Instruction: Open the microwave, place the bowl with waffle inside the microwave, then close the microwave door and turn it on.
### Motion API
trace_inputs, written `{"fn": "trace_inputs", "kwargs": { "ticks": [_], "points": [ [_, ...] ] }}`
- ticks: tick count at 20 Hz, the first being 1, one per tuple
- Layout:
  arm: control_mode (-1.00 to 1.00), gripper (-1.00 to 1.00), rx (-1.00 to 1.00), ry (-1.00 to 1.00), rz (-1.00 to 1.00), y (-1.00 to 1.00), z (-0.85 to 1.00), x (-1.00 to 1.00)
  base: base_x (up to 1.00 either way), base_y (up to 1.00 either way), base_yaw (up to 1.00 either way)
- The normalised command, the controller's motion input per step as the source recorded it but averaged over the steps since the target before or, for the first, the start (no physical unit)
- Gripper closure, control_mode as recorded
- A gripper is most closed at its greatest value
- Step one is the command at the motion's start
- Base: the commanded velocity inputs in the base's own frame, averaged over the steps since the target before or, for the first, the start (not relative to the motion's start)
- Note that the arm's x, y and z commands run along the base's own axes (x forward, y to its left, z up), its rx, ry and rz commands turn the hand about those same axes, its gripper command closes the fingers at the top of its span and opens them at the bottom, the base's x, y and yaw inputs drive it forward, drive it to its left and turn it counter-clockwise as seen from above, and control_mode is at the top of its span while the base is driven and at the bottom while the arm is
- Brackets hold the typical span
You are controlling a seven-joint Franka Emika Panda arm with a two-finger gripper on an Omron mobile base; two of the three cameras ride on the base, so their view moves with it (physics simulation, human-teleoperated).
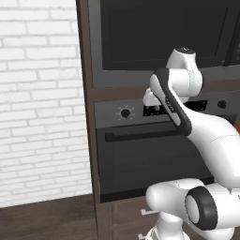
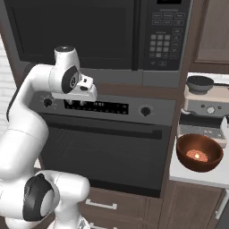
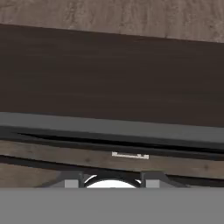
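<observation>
The microwave [image 2: 89,31] is built into brown cabinetry, high above the oven. Its dark glass door [image 1: 159,33] is shut, with a dark vertical bar handle [image 2: 135,36] beside the keypad [image 2: 163,40]. The brown bowl with the waffle [image 2: 199,153] stands on the counter at the right. My gripper [image 3: 110,181] points downward in front of the oven's control strip, below the microwave and well left of the bowl. Its fingertips [image 3: 72,181] stand apart and open with nothing between them. The hand view looks down the oven front to the wood floor.
The oven [image 2: 103,147], with round knobs [image 2: 145,111] and a horizontal bar handle [image 2: 103,127], sits right behind my arm. A coffee machine [image 2: 205,100] stands behind the bowl on the counter [image 2: 197,179]. Drawers [image 2: 103,205] lie under the oven. A white brick wall [image 1: 42,93] is at the left.
</observation>
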Motion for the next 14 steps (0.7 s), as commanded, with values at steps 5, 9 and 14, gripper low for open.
{"fn": "trace_inputs", "kwargs": {
  "ticks": [5, 9, 14],
  "points": [
    [-1.0, -1.0, 0.0, -0.22, 0.0, -0.04, 0.13, -0.47, 0.0, 0.0, 0.0],
    [-1.0, -1.0, 0.0, -0.85, 0.0, -0.49, 0.68, -1.0, 0.0, 0.0, 0.0],
    [-1.0, -1.0, 0.0, -0.73, -0.02, -0.73, 0.44, -0.87, 0.0, 0.0, 0.0]
  ]
}}
